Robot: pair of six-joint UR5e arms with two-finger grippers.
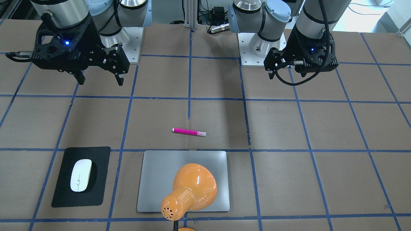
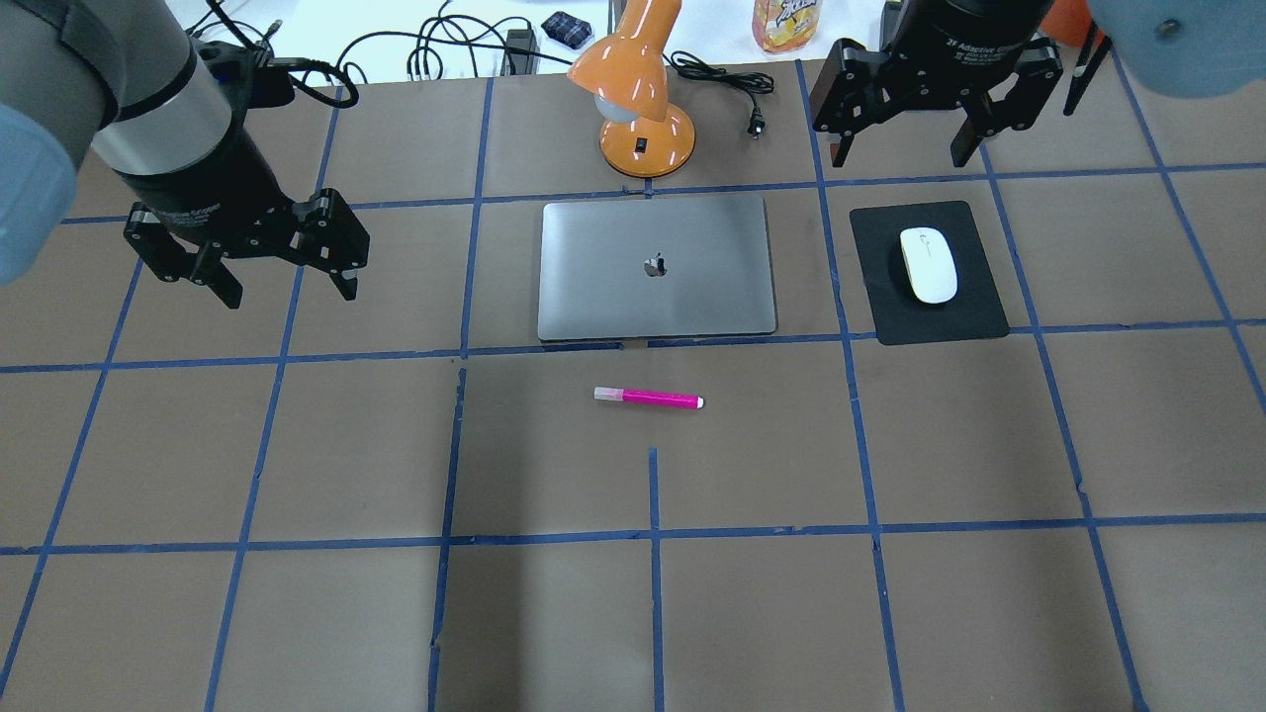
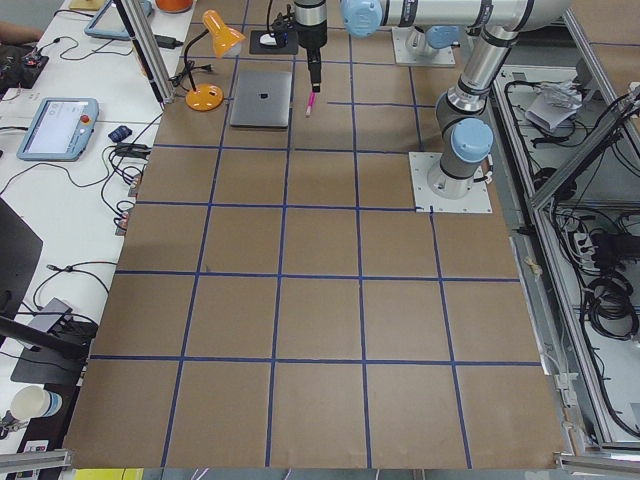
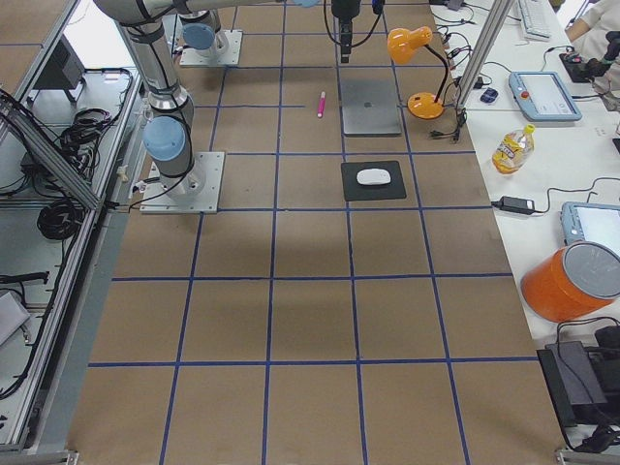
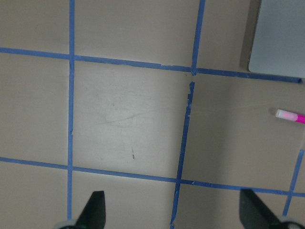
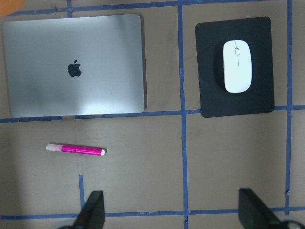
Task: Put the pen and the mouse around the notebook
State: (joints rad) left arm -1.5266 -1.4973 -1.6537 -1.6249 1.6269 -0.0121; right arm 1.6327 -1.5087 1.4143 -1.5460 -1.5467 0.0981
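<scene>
pen (image 2: 648, 398): flat on the table, just near of the notebook (image 2: 656, 267), not touching. Long axis left-right, parallel to its near edge, pale cap end left.
mouse (image 2: 928, 264): on the black mouse pad (image 2: 925, 321), right of the notebook. Long axis near-far.
left gripper (image 2: 290, 294): raised, left of the notebook, fingers wide, empty.
right gripper (image 2: 902, 158): raised on the right, fingers wide, empty.
handling: pen likely light, stiff and prone to rolling, so pinch mid-barrel across the axis. Mouse shell looks slick, so grip the long sides low.
</scene>
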